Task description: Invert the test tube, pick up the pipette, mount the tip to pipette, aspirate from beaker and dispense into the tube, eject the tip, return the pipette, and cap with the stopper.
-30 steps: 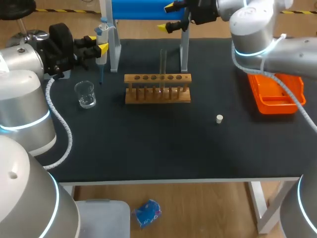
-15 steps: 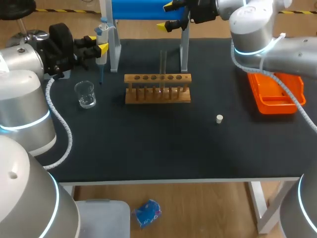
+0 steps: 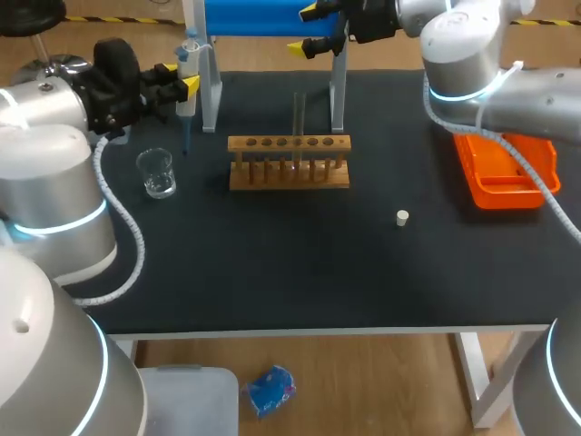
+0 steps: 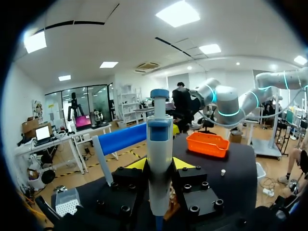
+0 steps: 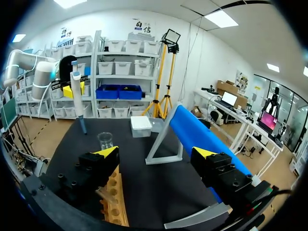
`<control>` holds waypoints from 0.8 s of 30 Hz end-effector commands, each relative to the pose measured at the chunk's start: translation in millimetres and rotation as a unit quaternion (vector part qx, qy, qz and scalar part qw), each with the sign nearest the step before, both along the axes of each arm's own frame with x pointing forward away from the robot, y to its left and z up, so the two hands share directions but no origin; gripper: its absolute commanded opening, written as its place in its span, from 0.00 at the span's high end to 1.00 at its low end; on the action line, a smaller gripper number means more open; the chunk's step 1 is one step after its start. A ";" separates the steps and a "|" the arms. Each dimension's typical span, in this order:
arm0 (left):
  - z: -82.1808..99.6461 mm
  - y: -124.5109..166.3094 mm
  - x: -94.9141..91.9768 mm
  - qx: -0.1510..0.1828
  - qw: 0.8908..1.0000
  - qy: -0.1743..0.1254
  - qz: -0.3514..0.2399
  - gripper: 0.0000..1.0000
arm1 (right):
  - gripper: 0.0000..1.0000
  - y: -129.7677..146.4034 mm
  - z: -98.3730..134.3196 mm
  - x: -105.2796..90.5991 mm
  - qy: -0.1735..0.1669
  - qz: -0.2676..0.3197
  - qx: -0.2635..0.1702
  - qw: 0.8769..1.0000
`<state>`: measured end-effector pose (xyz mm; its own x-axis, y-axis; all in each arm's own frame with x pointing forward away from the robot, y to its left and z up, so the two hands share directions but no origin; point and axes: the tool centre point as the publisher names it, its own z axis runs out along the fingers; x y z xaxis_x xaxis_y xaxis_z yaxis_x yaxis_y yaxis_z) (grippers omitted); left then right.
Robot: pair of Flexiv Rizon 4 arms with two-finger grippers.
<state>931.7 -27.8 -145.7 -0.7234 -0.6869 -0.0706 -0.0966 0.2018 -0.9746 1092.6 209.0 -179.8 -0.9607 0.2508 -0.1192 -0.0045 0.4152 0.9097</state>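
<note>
Currently, locate the pipette (image 3: 187,109) above the far left part of the table (image 3: 318,263), clamped from two sides between the yellow-tipped fingers of the left gripper (image 3: 179,80). Confirm the grip in the left wrist view: pipette (image 4: 159,139) seated squarely in the left gripper (image 4: 159,164), plunger head uppermost.

Read the long axis as vertical, with the plunger end up and the slim dark nozzle (image 3: 186,145) directed straight down at the table. Judge the tip as not yet mounted and the mounting step as next.

Find the beaker (image 3: 156,173) close beside the pipette, offset toward the robot and slightly to its left, rim lower than the nozzle end. Cross-check in the right wrist view: pipette (image 5: 77,96) apart from the beaker (image 5: 105,139), not over its mouth. Expect a shift toward the back, away from the beaker. Avoid any tilt, since a slanted nozzle could catch the glass rim.

Assign the move to the left arm, by far the nearer one. Note the right gripper (image 3: 309,30) held high beyond the wooden rack (image 3: 289,173), fingers spread wide on nothing, as also seen at the right gripper (image 5: 155,154).

Further out, note the test tube (image 3: 298,113) standing upright in the rack, the stopper (image 3: 402,216) loose on the table to the right, and the orange tray (image 3: 495,177) beyond it.
</note>
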 end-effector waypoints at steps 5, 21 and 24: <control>4.9 -23.6 57.1 0.009 0.998 0.020 0.054 1.00 | 0.00 -0.6 0.4 0.9 0.001 0.001 -0.001 1.000; -0.8 -20.1 128.1 -0.004 0.994 0.040 0.098 1.00 | 0.00 -0.6 0.4 0.9 0.001 0.001 -0.001 1.000; -0.8 -20.1 128.1 -0.004 0.994 0.040 0.098 1.00 | 0.00 -0.6 0.4 0.9 0.001 0.001 -0.001 1.000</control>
<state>1050.6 -40.7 -142.4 -0.5830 -0.8124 -0.0110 -0.2135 0.1662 -0.9627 1092.7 209.0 -179.8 -0.9607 0.2505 -0.1192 -0.0046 0.4152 0.9097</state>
